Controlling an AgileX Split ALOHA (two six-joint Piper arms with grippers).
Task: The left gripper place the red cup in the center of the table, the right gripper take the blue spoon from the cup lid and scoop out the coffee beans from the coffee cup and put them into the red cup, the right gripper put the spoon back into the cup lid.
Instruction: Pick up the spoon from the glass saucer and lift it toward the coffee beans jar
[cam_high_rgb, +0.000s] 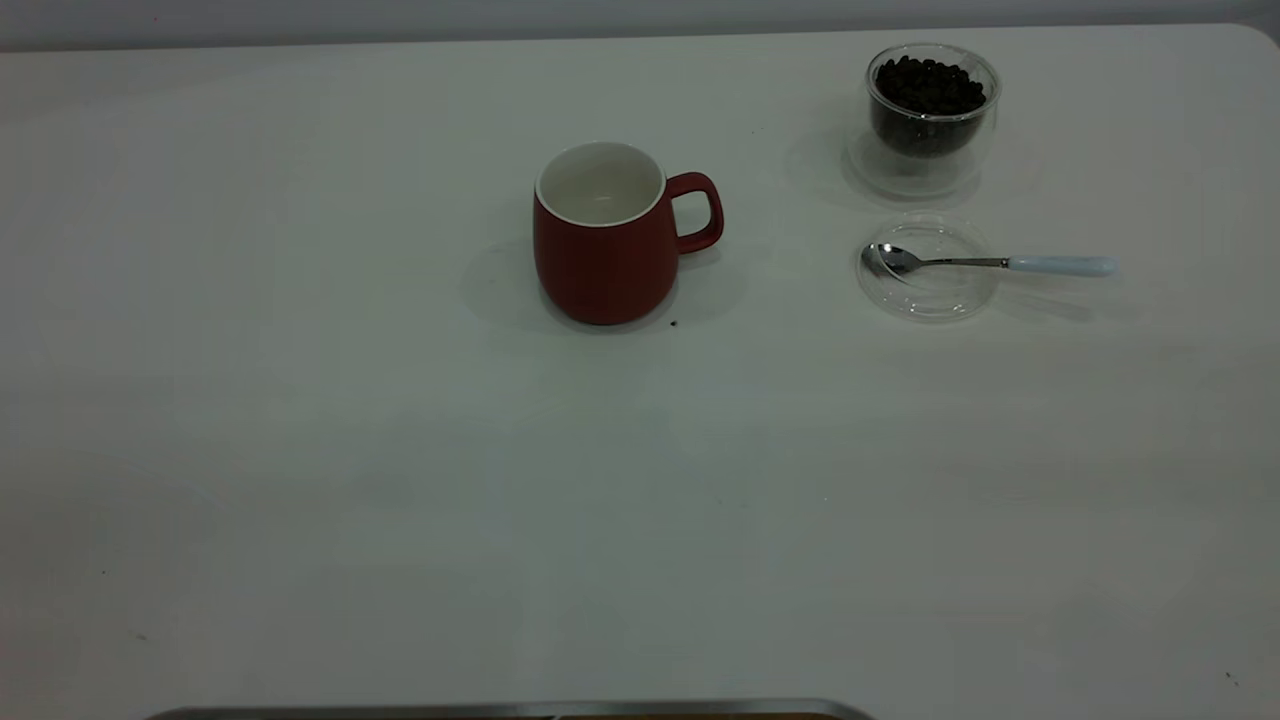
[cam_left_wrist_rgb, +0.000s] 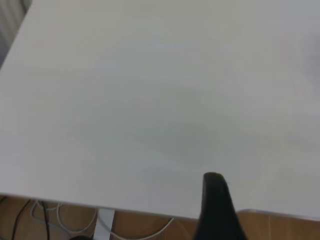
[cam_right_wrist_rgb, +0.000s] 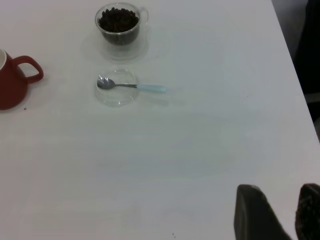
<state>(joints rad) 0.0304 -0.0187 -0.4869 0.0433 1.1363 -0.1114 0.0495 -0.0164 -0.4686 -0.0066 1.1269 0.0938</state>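
My right gripper (cam_right_wrist_rgb: 280, 212) hangs over bare table (cam_high_rgb: 400, 480) with fingers apart, well short of the cup lid (cam_right_wrist_rgb: 116, 90) holding the blue spoon (cam_right_wrist_rgb: 131, 86). The coffee cup (cam_right_wrist_rgb: 119, 25) of coffee beans (cam_right_wrist_rgb: 118, 19) stands just beyond it. The red cup (cam_high_rgb: 605, 235) sits mid-table, handle toward them. My left gripper (cam_left_wrist_rgb: 216, 210) hangs at the table's edge; its fingers are apart.

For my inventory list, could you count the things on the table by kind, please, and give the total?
Cups: 2, the red cup and the coffee cup holding coffee beans
Lids: 1, the cup lid
Spoons: 1, the blue spoon, its bowl in the lid
Total: 4 things, counting the beans as contents.
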